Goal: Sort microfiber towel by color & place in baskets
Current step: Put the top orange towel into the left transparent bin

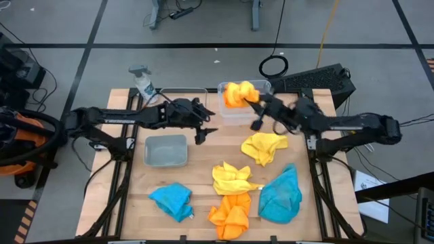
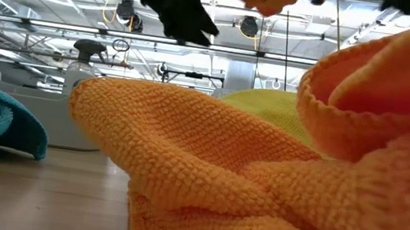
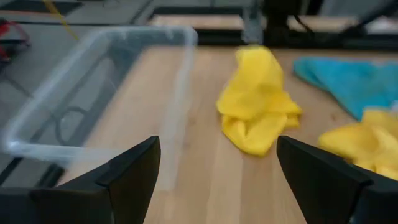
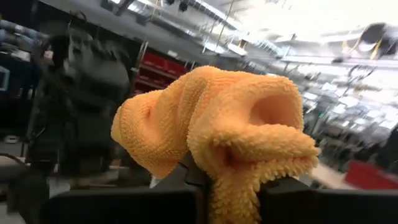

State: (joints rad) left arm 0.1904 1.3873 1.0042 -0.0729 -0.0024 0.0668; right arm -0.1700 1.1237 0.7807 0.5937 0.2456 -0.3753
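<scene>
Orange towel (image 4: 217,134) in right claw (image 4: 227,186): fuzzy looped-pile cloth, matt. Orange towel on counter (image 2: 204,178): same nubby knit weave. Basket (image 3: 106,81): clear smooth plastic, slight gloss. Counter (image 1: 203,169): light wood planks, smooth, low sheen. Left claw (image 3: 214,177) fingers (image 3: 130,171): dark matt plastic.

Both arms reach in over the far half of the table (image 1: 203,169) from opposite sides. The left arm stretches in low from the left edge, its wrist level, and the left gripper (image 1: 203,125) hangs above the table with its two dark fingers (image 3: 134,171) spread wide apart. The right arm comes in from the right edge, elbow bent. The right gripper (image 1: 252,97) is raised over the table's far edge, pinched tight on an orange towel (image 4: 217,130).
</scene>
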